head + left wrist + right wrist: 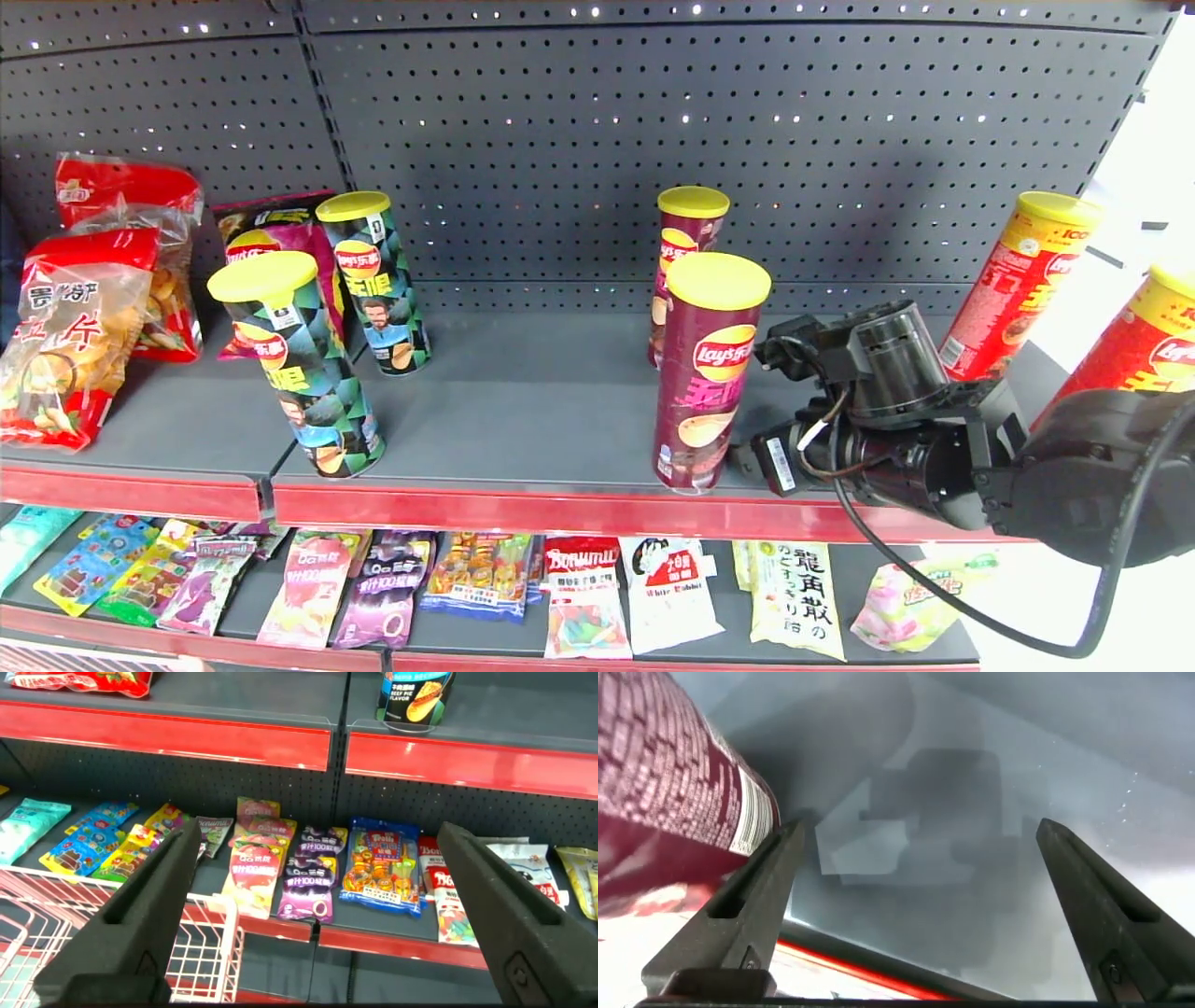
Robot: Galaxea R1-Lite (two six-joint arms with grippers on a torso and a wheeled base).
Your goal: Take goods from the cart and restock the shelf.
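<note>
Right of centre on the shelf (523,392), your right tool (920,831) stands open beside the maroon can (708,373): probably light, stiff, slippery; take it mid-body, gently.

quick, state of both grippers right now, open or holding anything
Left gripper: open, empty.
Right gripper: open, empty, beside the maroon chip can.

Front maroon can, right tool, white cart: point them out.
Front maroon can (702,392), head view, label middle.
Right tool (920,829), right wrist view, between fingertips.
White cart (228,924), left wrist view, corner wire.
</note>
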